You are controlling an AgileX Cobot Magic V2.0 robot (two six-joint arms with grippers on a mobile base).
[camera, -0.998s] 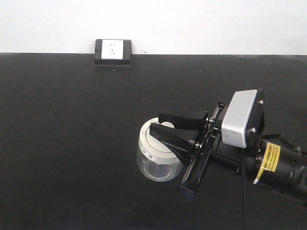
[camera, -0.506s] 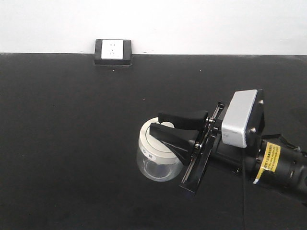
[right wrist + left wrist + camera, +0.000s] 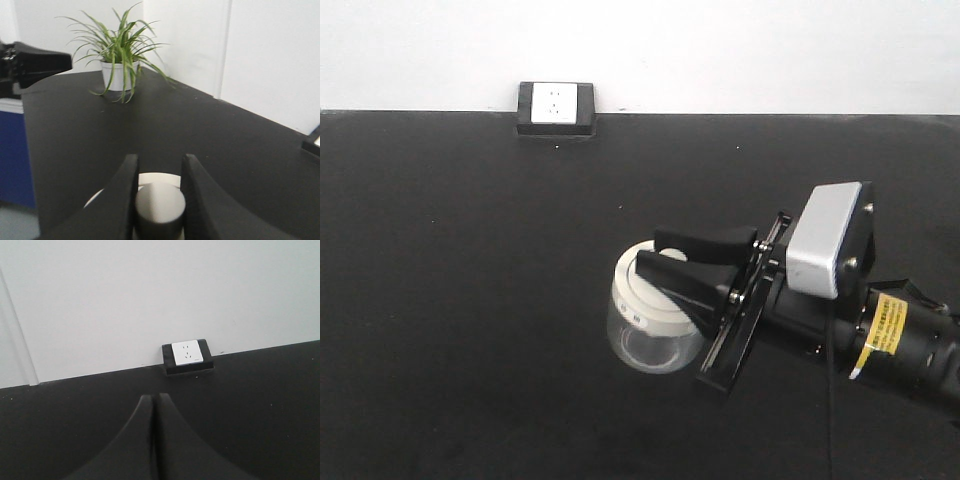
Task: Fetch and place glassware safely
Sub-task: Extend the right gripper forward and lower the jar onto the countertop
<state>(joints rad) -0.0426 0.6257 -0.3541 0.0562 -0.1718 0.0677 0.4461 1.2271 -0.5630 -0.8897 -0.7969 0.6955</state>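
The glassware is a squat clear glass jar (image 3: 642,340) with a cream-white lid (image 3: 632,292), right of the middle of the black table (image 3: 460,280). My right gripper (image 3: 650,250) reaches in from the right, its jaws shut on the lid's central knob (image 3: 160,202). In the right wrist view the gripper (image 3: 160,159) clamps the knob on both sides, with the lid (image 3: 159,178) showing behind it. My left gripper (image 3: 154,397) is shut and empty over bare table, and shows in its own wrist view and at the left edge of the right wrist view.
A white wall socket in a black frame (image 3: 556,105) sits at the table's back edge and also shows in the left wrist view (image 3: 187,353). A potted green plant (image 3: 120,65) stands at a far corner. A black arm part (image 3: 35,62) juts in at left.
The right gripper and the jar have shifted slightly up and to the right together. The grip on the knob is unchanged.
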